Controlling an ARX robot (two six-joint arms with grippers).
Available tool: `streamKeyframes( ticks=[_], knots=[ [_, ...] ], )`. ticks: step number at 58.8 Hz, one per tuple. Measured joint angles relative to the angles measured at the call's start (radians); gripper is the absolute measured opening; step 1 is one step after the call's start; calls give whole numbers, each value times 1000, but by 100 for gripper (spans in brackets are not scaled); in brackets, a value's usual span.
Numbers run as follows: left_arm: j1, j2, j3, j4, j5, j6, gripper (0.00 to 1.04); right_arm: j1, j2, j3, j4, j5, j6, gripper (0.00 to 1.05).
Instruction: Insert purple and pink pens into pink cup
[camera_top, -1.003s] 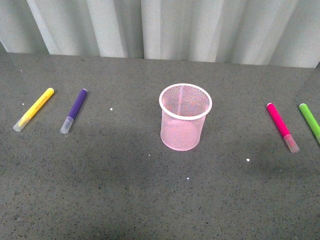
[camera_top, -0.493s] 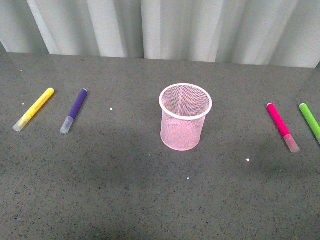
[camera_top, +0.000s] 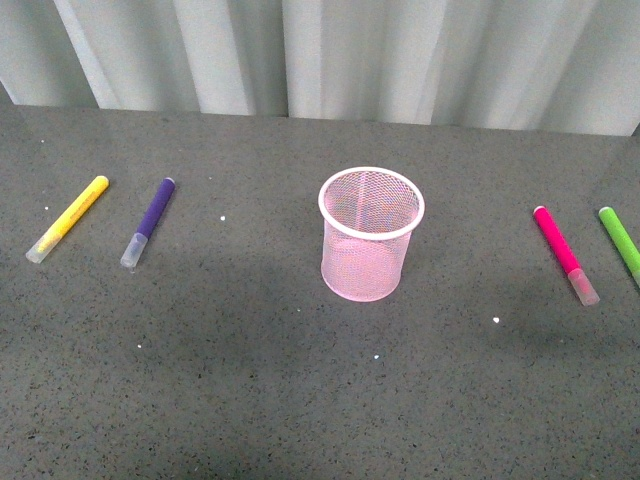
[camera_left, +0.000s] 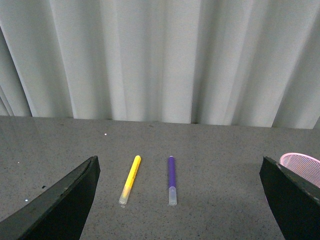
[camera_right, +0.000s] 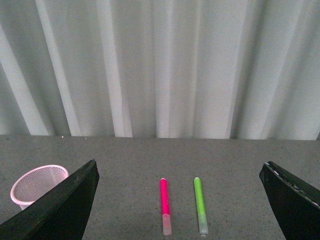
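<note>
The pink cup (camera_top: 370, 235) stands upright and empty at the table's middle. The purple pen (camera_top: 148, 221) lies flat at the left, clear cap toward me. The pink pen (camera_top: 565, 254) lies flat at the right, cap toward me. Neither gripper shows in the front view. In the left wrist view my left gripper (camera_left: 180, 210) is open, well short of the purple pen (camera_left: 171, 179), with the cup's rim (camera_left: 301, 165) at the edge. In the right wrist view my right gripper (camera_right: 180, 210) is open, short of the pink pen (camera_right: 164, 205); the cup (camera_right: 36, 184) stands off to the side.
A yellow marker (camera_top: 68, 218) lies just left of the purple pen, also in the left wrist view (camera_left: 130, 179). A green marker (camera_top: 621, 244) lies right of the pink pen, also in the right wrist view (camera_right: 200, 205). A pale pleated curtain (camera_top: 330, 55) closes the table's far edge.
</note>
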Motion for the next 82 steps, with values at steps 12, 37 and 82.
streamKeyframes(
  ticks=[12, 37, 82],
  knots=[
    [0, 0, 0, 0, 0, 0, 98, 0, 0, 0, 0, 0, 0, 98],
    [0, 0, 0, 0, 0, 0, 98, 0, 0, 0, 0, 0, 0, 98],
    [-7, 1004, 386, 172, -300, -368, 98, 0, 0, 0, -1, 0, 0, 98]
  ],
)
